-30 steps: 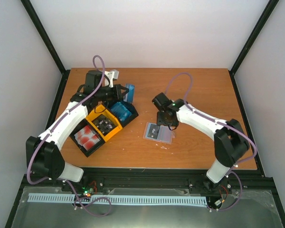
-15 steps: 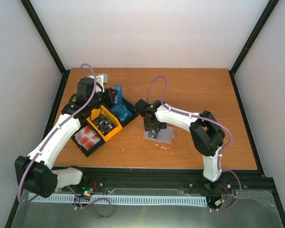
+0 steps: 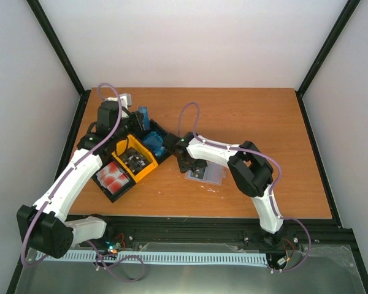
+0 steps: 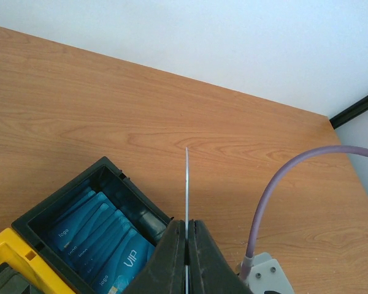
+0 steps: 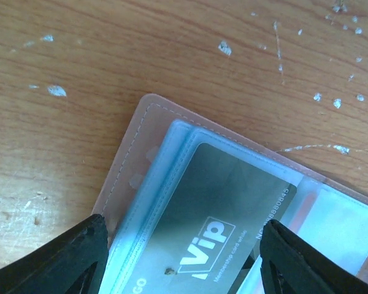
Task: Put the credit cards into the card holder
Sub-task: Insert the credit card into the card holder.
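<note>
Credit card (image 4: 187,184), light-blue thin plastic, is standing edge-on in the left gripper (image 4: 186,228), fingers pressed together on its lower edge; it's hanging upright just above the black plastic bin (image 4: 58,195) of blue cards, at the far end of the black-yellow-black tray (image 3: 147,170); card holder (image 5: 132,159), a flat tan-pink folding wallet w/ clear sleeves, is lying open on the wooden table (image 3: 251,116) right of the tray, a dark VIP card (image 5: 233,214) already showing in one sleeve; right gripper (image 5: 183,229) is hanging low over it, fingers (image 5: 73,257) spread, gripping nothing; can't tell if touching. Doing this well, imo: right should be pinning the holder flat beside a free sleeve, while left is carrying the card across, tipping it level & squaring it w/ the slot before sliding; thin card may be slipping, so slow approach.
</note>
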Motion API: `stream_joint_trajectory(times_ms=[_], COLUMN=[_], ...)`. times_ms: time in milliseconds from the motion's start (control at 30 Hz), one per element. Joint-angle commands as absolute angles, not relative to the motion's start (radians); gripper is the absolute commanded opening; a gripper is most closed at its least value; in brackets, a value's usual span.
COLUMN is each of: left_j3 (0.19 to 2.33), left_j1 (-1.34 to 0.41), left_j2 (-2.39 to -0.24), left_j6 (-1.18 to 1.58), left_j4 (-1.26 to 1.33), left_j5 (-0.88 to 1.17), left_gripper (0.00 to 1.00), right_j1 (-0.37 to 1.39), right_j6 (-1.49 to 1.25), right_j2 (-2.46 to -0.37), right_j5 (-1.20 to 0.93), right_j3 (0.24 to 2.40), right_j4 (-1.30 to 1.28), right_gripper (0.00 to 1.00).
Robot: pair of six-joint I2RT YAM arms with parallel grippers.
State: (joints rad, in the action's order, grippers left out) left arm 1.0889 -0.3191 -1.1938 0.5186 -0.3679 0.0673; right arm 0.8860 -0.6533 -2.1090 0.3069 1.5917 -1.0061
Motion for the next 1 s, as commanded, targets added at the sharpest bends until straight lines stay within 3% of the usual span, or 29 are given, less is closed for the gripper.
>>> stream_joint_trajectory(times_ms=[0, 367, 767, 967], left_j3=[1.101, 1.117, 1.120, 1.090], left_j1=[-0.322, -0.321, -0.322, -0.322], left_j2=[-1.186, -1.208, -1.216, -1.251], left_j6=[0.525, 0.522, 0.511, 0.416], left_j4=[-0.381, -0.380, -0.377, -0.344], left_j5=[0.059, 0.081, 0.097, 0.396], left_gripper=[0.03, 0.03, 0.02, 0.03], right_j1=[0.900, 0.900, 0.904, 0.891], right_j6=[-0.649, -0.659, -0.718, -0.766], right_j2=[-2.131, -2.136, -2.032, -1.936], right_j5=[0.336, 0.333, 0.383, 0.393], right_j3=[1.618, 1.618, 1.574, 1.489], right_j4=[-1.033, -1.032, -1.009, -0.967], right_gripper=[0.67, 0.58, 0.57, 0.57])
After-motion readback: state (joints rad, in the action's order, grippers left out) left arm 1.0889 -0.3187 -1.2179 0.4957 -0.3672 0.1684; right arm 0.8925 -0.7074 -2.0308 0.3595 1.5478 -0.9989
